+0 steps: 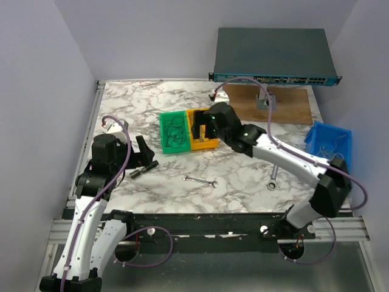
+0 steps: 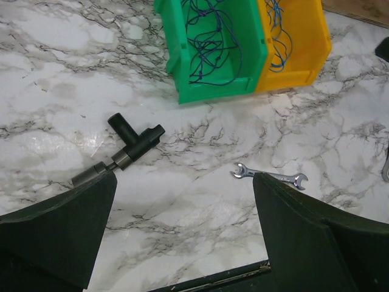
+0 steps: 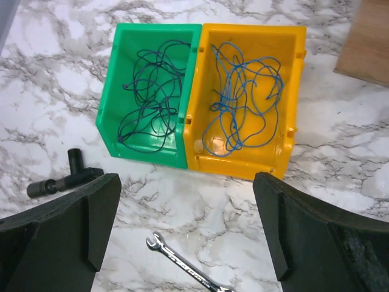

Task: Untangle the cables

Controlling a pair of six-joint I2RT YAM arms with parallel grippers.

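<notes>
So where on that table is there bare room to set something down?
Barest: the table's far left corner, behind the green bin, left of the board. Also the strip between wrench and near edge. Crowded in the middle: yellow bin, black tool, right arm.

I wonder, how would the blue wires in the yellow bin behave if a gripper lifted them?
The blue wires look hair-thin and loosely looped, so they would probably droop limply. Their loops cross, so pulling one likely drags others. They seem very light, unlikely to shift the yellow bin.
</notes>
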